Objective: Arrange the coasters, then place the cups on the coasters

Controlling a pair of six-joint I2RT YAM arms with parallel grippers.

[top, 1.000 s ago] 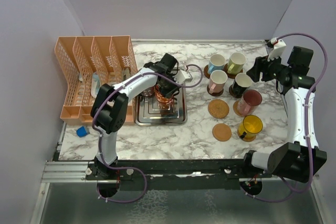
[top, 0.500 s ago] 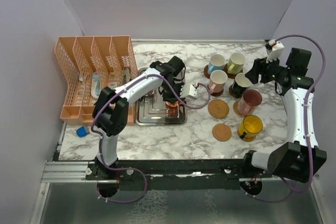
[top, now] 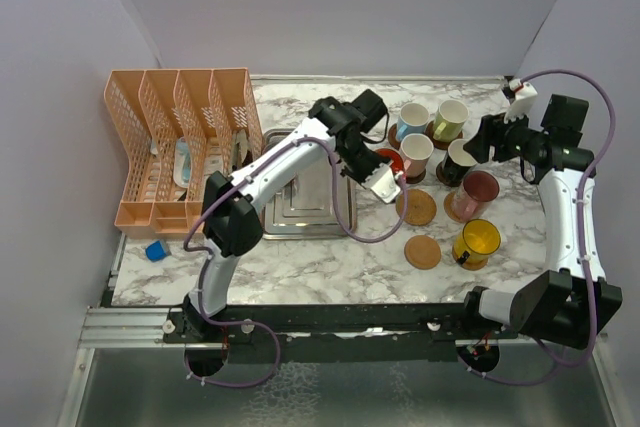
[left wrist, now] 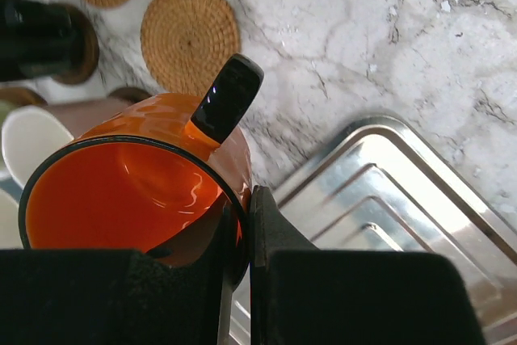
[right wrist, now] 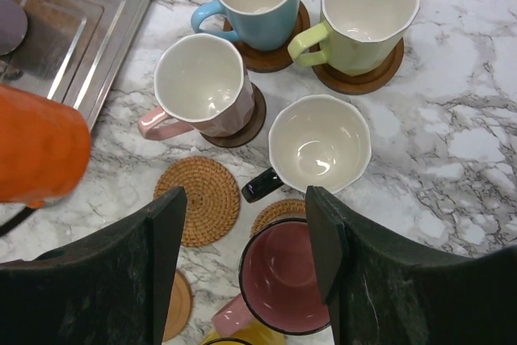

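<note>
Task part done: six cups [right wrist: 319, 145] on the right seated on coasters [right wrist: 355, 82], woven coaster [right wrist: 198, 199] bare; orange cup [left wrist: 137, 191] aloft beside it, rim pinched in closed left hand [left wrist: 238, 220]; right hand [right wrist: 242, 199] open, empty.

Orange cup [top: 388, 160] at the left arm's [top: 298, 143] tip, between the steel tray [top: 290, 213] and a bare woven coaster [top: 416, 208]

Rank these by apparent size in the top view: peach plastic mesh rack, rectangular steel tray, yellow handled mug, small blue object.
Largest to smallest:
peach plastic mesh rack
rectangular steel tray
yellow handled mug
small blue object
</note>
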